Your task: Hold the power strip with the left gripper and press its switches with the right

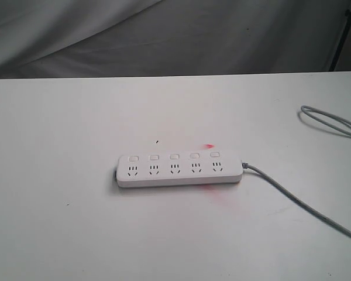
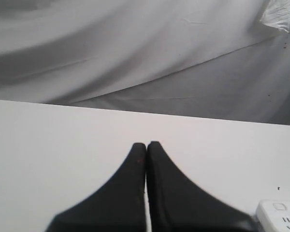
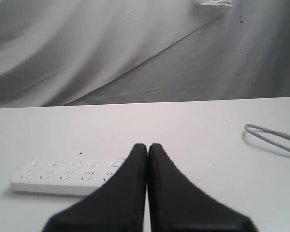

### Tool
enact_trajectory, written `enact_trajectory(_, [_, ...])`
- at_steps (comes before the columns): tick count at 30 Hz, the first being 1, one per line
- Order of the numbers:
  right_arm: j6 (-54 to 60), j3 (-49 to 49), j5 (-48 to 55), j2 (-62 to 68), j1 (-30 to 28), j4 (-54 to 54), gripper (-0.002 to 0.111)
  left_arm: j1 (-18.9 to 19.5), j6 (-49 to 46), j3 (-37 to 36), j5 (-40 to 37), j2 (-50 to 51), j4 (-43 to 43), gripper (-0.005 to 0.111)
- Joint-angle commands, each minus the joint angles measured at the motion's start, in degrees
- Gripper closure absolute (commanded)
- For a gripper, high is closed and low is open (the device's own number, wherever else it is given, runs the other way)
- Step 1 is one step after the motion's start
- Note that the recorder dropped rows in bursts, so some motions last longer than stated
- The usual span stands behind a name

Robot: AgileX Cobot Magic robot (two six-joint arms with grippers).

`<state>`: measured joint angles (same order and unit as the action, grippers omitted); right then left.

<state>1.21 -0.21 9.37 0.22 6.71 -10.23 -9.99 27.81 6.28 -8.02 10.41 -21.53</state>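
The white power strip (image 1: pixel 180 171) lies flat in the middle of the white table (image 1: pixel 58 222), its row of switches (image 1: pixel 174 157) along the far side above the sockets. Its grey cord (image 1: pixel 304 205) leaves the right end. Neither arm shows in the exterior view. In the left wrist view my left gripper (image 2: pixel 146 144) is shut and empty, with a corner of the power strip (image 2: pixel 280 215) just beside it. In the right wrist view my right gripper (image 3: pixel 148 145) is shut and empty; the power strip (image 3: pixel 63 178) lies beyond it, its right end hidden behind the fingers.
The grey cord loops back on the table at the far right (image 1: pixel 333 123). A faint red smear (image 1: pixel 213 193) marks the table by the strip's right end. Grey cloth (image 1: pixel 164 35) hangs behind the table's far edge.
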Motion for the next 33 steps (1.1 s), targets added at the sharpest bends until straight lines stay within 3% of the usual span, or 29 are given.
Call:
enact_trajectory(1, [-0.05, 0.21, 0.24, -0.22, 0.05, 0.23, 0.108, 2.15, 0.67, -2.16, 8.02, -0.39, -0.02, 0.106])
enact_trajectory(12, [-0.05, 0.21, 0.24, -0.22, 0.05, 0.23, 0.108, 2.03, 0.67, -6.28, 8.97, -5.68, 0.18, 0.106])
enact_trajectory(16, [-0.05, 0.21, 0.24, -0.22, 0.05, 0.23, 0.108, 2.51, 0.7, -6.28, 1.79, -8.93, 0.18, 0.106])
enact_trajectory(20, [-0.05, 0.21, 0.24, -0.22, 0.05, 0.23, 0.108, 6.13, 0.35, -6.28, -1.98, -9.18, -0.17, 0.106])
enact_trajectory(33, [-0.05, 0.21, 0.24, -0.22, 0.05, 0.23, 0.108, 6.02, 0.03, -6.28, -7.07, -10.41, 0.47, 0.106])
